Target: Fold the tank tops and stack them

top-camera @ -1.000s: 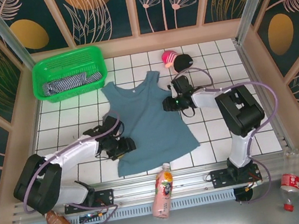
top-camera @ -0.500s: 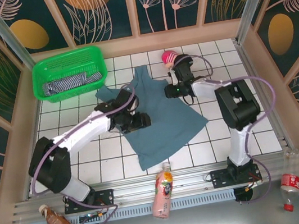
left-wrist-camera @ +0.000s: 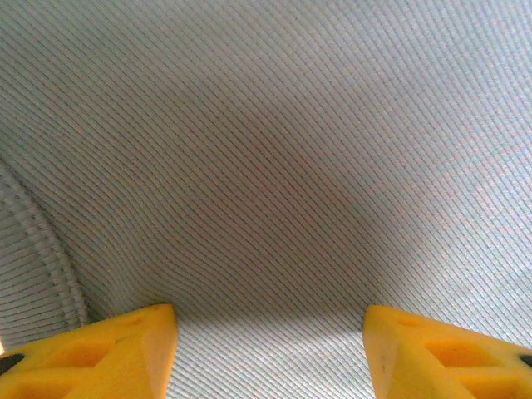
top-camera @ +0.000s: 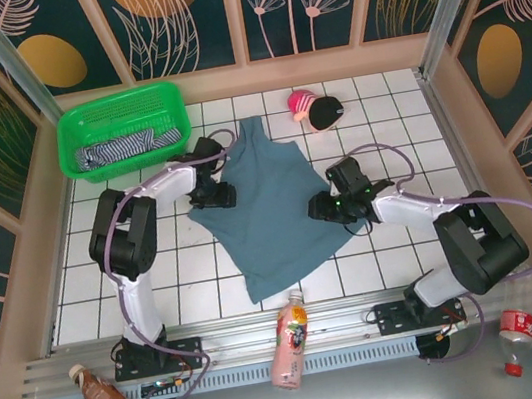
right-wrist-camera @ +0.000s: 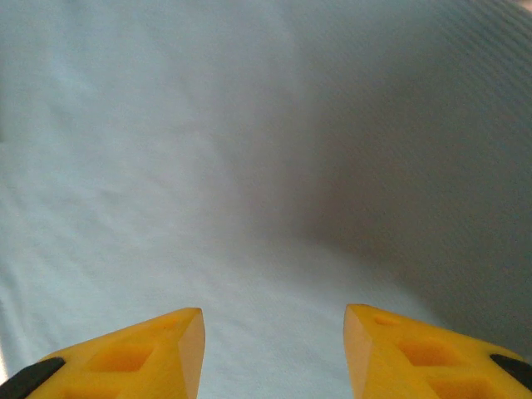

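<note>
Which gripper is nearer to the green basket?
Left. The left gripper sits at the blue-grey top's edge beside the green basket; the right gripper is at the top's opposite edge, farther away.

The blue-grey tank top (top-camera: 272, 204) lies spread across the middle of the white-tiled table (top-camera: 182, 274). Beyond its left strap, the green basket (top-camera: 68, 150) fills the far-left corner, so there's little room to pass there. Just past its right strap sits the pink-and-black toy (top-camera: 315, 108), with bare tiles between it and the cloth. The left arm (top-camera: 158, 188) bars the tiles on the top's left side, reaching right up to the cloth's edge. The right arm (top-camera: 409, 207) bars its right side in the same way. At the hem, a pink bottle (top-camera: 289, 343) lies just beside the cloth. Left of the hem, and far right of the top toward the wall, the tiles are open.
</note>
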`<state>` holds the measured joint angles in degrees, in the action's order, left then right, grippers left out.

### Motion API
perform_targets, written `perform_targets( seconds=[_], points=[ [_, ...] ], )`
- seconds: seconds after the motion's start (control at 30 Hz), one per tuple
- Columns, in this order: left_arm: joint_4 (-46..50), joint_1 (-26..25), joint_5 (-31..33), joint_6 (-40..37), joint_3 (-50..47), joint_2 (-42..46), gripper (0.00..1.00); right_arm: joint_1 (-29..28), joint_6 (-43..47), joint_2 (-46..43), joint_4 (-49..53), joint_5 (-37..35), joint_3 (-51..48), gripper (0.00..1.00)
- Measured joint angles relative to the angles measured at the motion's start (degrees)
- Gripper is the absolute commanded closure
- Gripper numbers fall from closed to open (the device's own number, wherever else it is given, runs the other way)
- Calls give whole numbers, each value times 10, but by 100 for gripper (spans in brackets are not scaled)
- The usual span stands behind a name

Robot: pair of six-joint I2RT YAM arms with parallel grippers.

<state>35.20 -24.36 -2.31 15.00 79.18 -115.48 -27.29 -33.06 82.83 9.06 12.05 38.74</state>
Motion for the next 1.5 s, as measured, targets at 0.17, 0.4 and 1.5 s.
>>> perform_targets(
  seconds=[0.17, 0.4, 1.5],
  points=[
    [-11, -2, -19, 10, -39, 26, 39, 17, 18, 42, 2, -4, 2, 52],
    [-20, -49, -64, 111, -133, 98, 38, 85, 119, 104, 19, -52, 75, 53],
    [24, -28, -17, 248, -219, 244, 38, 158, 328, 132, 48, -57, 228, 36]
  ],
)
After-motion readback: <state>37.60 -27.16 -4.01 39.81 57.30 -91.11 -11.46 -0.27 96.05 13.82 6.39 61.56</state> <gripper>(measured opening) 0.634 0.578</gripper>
